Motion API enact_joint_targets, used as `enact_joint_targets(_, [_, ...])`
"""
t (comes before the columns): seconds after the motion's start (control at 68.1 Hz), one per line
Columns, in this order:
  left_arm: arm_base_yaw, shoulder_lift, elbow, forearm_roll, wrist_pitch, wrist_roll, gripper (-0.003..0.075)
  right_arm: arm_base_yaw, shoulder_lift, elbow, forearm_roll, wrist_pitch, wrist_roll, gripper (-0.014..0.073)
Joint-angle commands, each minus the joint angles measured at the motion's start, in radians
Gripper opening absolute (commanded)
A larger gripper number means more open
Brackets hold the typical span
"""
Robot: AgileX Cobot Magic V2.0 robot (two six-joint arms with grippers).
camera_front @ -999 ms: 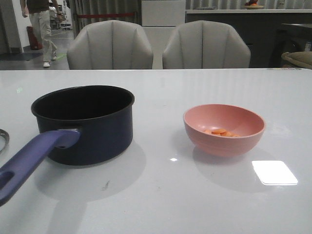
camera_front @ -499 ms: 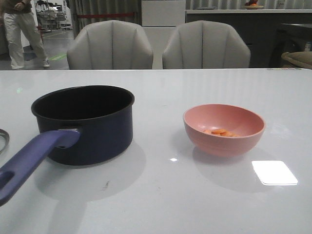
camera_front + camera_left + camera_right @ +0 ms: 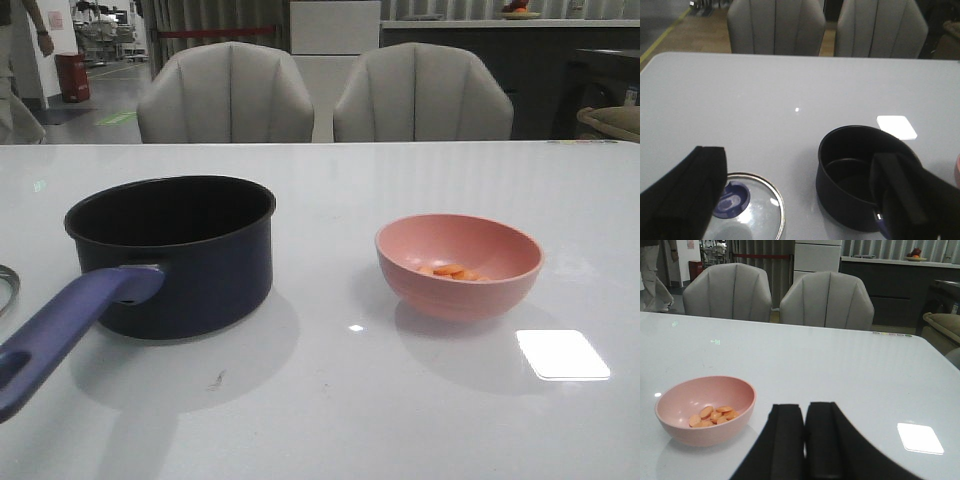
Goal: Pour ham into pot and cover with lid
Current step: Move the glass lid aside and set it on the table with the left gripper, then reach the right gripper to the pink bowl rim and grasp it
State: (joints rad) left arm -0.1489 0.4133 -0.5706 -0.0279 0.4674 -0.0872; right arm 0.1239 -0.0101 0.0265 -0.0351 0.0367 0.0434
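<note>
Both tools hang above the table (image 3: 330, 420) holding nothing: the left tool (image 3: 800, 200) is spread wide, its two dark fingers (image 3: 682, 195) far apart, and the right tool (image 3: 804, 440) is clenched, its fingers pressed almost together.

Several orange-pink slices of ham (image 3: 714, 416) lie at the bottom of a pink bowl (image 3: 460, 265), which stands on the table's right half. The pot (image 3: 175, 250) stands well apart from the bowl on the left half, upright, its black inside apparently empty as far as the left wrist view shows. Its blue-purple handle (image 3: 70, 325) reaches toward the near left edge. The lid (image 3: 747, 212) lies flat on the table beside the pot, on the side away from the bowl, knob (image 3: 731, 200) up; in the front view only a sliver of its metal rim shows at the left border.

Two pale upholstered chairs (image 3: 225, 95) stand behind the table's far edge. A person (image 3: 654, 272) in light trousers is partly visible on the floor beyond, at far left.
</note>
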Motion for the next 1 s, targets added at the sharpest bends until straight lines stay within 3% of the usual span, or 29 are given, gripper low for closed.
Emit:
enact_joint_targets(0.0, [-0.03, -0.109, 0.046, -0.008, -0.111, -0.001, 0.0638, -0.006, -0.02, -0.004, -0.013, -0.086, -0.001, 0.0165])
enact_joint_targets(0.323, [-0.096, -0.289, 0.187, 0.016, -0.085, -0.001, 0.0638, -0.006, -0.02, -0.004, -0.013, -0.091, -0.001, 0.0165])
enact_joint_targets(0.514, [-0.134, -0.289, 0.187, 0.016, -0.059, -0.001, 0.0638, -0.006, -0.017, -0.015, -0.013, -0.268, -0.001, 0.0165])
enact_joint_targets(0.588, [-0.146, -0.289, 0.187, 0.016, -0.064, -0.001, 0.0638, -0.005, 0.007, -0.079, -0.01, -0.207, -0.001, 0.0165])
enact_joint_targets(0.808, [-0.148, -0.289, 0.187, 0.016, -0.068, -0.001, 0.0638, -0.005, 0.22, -0.35, -0.01, 0.153, -0.001, 0.0165])
enact_joint_targets(0.984, [-0.148, -0.289, 0.187, 0.016, -0.05, -0.001, 0.0638, -0.005, 0.302, -0.378, -0.01, 0.199, -0.001, 0.0165])
